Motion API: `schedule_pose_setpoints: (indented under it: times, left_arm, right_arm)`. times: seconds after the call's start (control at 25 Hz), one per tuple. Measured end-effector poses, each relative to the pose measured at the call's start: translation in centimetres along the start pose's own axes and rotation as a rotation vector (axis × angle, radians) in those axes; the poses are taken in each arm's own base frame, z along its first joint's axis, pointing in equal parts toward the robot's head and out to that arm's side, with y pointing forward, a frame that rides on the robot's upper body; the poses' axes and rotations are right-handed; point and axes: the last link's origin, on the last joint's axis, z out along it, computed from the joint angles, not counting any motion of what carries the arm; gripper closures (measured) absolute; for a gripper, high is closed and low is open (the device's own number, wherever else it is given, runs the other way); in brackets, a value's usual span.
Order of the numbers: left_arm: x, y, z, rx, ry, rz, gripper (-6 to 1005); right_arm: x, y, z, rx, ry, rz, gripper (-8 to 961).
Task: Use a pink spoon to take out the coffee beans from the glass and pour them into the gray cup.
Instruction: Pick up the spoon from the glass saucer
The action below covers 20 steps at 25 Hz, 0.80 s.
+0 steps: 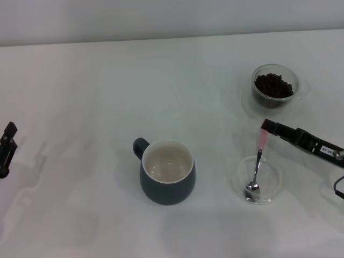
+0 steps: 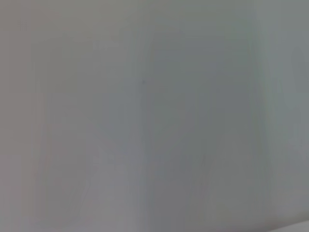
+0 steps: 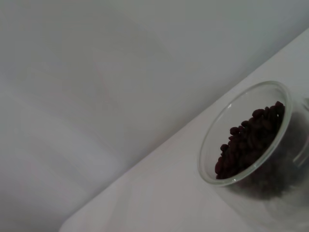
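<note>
Your right claw (image 1: pixel 265 127) was at the tip of the spoon (image 1: pixel 256 166), still partly open at the pink handle end, as far as the head view showed (the fingertips themselves were hard to make out). The spoon leaned up toward the claw with its metal bowl resting in the dish (image 1: pixel 273 188), a shallow clear one lying on the desk (image 1: pixel 80 80) directly under the claw. Beyond the claw, farther from the robot, stood the glass (image 1: pixel 275 86) with the beans (image 1: pixel 274 85) heaped inside; the right wrist view showed it close by, the heap well below the rim. The cup (image 1: pixel 167 172) sat toward the middle of the desk, well apart from the dish, its cream inside bare of beans. Your left claw (image 1: pixel 7 148) was parked at the far left edge; I cannot tell how it was set.

The step in hand looked like the pickup. Next you would need to grip the spoon, lift it clear of the dish, carry it over the glass, and tip the bowl down into the beans.
</note>
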Motion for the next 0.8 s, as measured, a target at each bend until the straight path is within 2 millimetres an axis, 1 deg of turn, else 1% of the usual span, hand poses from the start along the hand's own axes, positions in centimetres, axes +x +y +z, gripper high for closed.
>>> schedule_pose_setpoints:
  times: [0.4, 0.8]
  left_arm:
    - [0.0, 0.0, 0.0, 0.003, 0.001, 0.0, 542]
    - [0.0, -0.1, 0.0, 0.005, 0.002, 0.0, 543]
  right_arm:
    - [-0.5, -0.2, 1.3, 0.031, 0.047, -0.021, 568]
    - [-0.7, -0.1, 1.3, 0.031, 0.051, -0.018, 576]
